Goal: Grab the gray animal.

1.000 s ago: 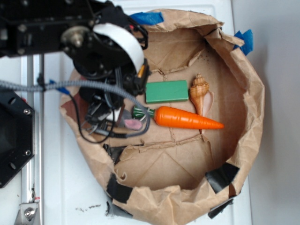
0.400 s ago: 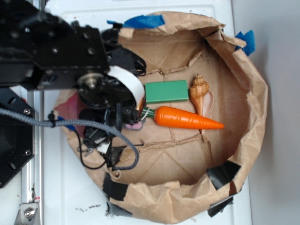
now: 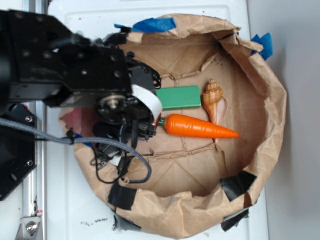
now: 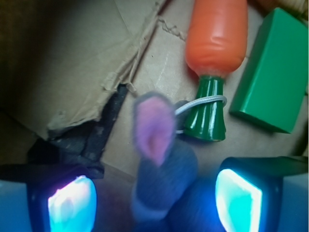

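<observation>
One gray animal [image 4: 161, 169] lies between the open jaws, pink ear up; one carrot [image 4: 215, 58] and one green block [image 4: 273, 72] sit just beyond. Only the exterior view shows the whole seashell [image 3: 214, 100]; the arm hides the animal there.

Soft gray plush animal [image 4: 161, 179], low centre of the wrist view: gray body, pink ear edged in gray. Plastic orange carrot [image 3: 200, 126], centre of the exterior view: bright orange body, dark green glossy top with a white cord looped round it. Flat green rectangular block [image 3: 177, 97], just above the carrot: uniform mid-green. Spiral seashell [image 3: 213, 100], right of the block: tan with darker brown bands. Crumpled brown paper bag wall [image 3: 270, 115]: kraft brown, patched with black tape [image 3: 237, 186] and blue tape [image 3: 152, 23]. Gripper pads [image 4: 71, 208]: glowing cyan in black frames. White tabletop [image 3: 65, 210].
</observation>
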Tool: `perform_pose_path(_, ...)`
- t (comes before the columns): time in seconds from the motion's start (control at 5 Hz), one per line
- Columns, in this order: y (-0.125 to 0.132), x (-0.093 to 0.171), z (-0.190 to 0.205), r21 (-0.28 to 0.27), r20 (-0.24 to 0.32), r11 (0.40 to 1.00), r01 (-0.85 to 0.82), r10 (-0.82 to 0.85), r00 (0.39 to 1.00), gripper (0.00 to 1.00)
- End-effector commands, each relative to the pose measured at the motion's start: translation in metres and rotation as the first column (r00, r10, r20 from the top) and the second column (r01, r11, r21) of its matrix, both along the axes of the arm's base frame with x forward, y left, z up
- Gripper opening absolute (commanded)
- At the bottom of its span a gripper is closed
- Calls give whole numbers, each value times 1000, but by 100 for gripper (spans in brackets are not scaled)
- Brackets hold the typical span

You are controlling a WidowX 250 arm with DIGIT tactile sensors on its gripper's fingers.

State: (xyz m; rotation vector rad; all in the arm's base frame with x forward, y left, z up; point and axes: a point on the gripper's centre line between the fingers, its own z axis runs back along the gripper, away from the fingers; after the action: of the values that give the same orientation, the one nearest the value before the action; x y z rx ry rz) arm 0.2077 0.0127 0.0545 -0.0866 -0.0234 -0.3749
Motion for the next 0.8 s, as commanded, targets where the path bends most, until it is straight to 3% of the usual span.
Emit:
perform_pose_path(0.0, -2, 17, -12, 37, 27, 999, -2, 1, 1000, 100)
perform_pose_path(0.2, -2, 15, -12, 57, 31, 998, -20, 18, 999, 3)
perform_pose_path(0.6, -1, 13, -9, 61, 39, 998, -26, 24, 999, 0)
